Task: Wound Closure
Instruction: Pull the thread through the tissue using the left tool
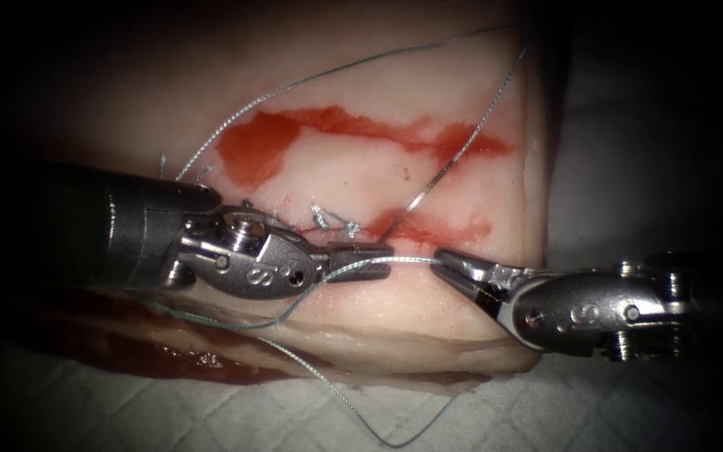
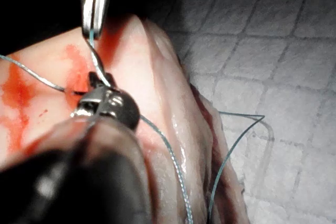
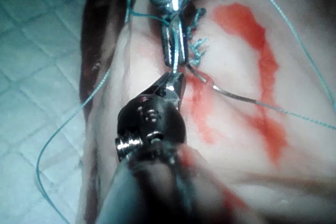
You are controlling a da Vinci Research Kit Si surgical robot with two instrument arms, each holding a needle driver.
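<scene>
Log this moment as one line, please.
Left tool: thread across it | right tool: jaws shut on thread | needle: free, lying on tissue

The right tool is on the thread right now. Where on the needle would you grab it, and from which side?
Grip the needle on its body, nearer the thread-bearing upper end, probably coming from the endoscope view's right, square to its slant. It lies on the tissue; whether its lower tip is buried is unclear. The right tool holds the thread, which lies across the left tool.

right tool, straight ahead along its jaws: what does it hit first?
Likely the left tool: the right tool points at its tips, with thread between them. Depth is uncertain.
</scene>
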